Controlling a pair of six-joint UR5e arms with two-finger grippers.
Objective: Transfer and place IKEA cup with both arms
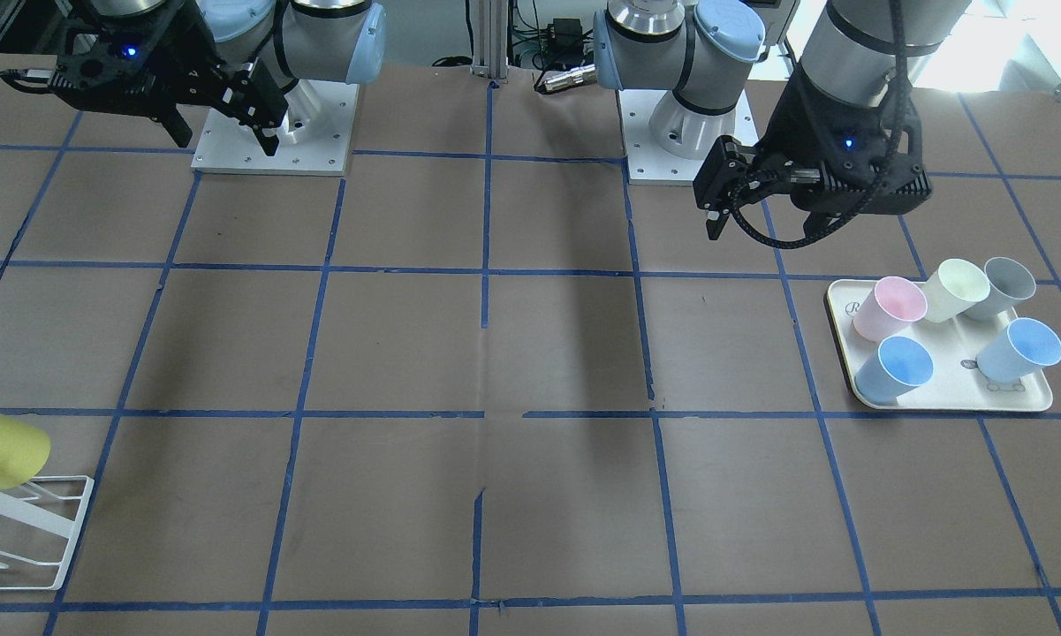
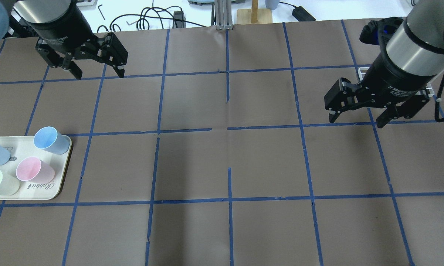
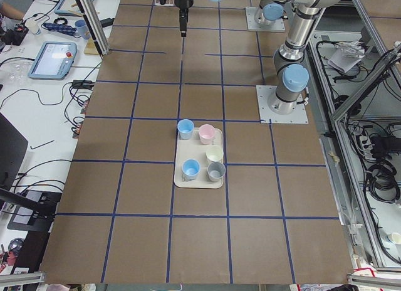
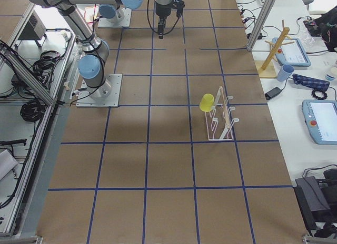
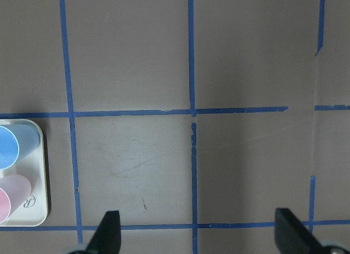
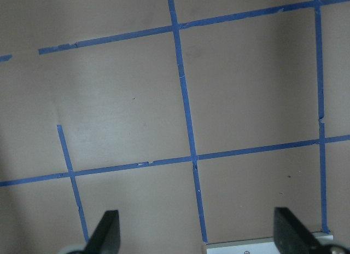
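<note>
Brown paper surface (image 1: 548, 353), blue tape grid across it. Left fingers (image 2: 116, 61) are spread wide and empty, hovering over bare surface, near the tray (image 1: 945, 397) but not above it. In my left wrist view both fingertips sit far apart at the bottom edge, with the tray corner at lower left. Right fingers (image 2: 386, 116) are also spread wide and empty, held up off the surface. The yellow cup (image 1: 0, 446) is at my right end of the surface, tilted on a peg of the white wire rack (image 1: 26, 530), well apart from both sets of fingers. The tray at my left end carries five cups mouth-up: pink cup (image 1: 892, 305), cream cup (image 1: 958, 287), grey cup (image 1: 1005, 284), and two blue cups (image 1: 901, 367).
</note>
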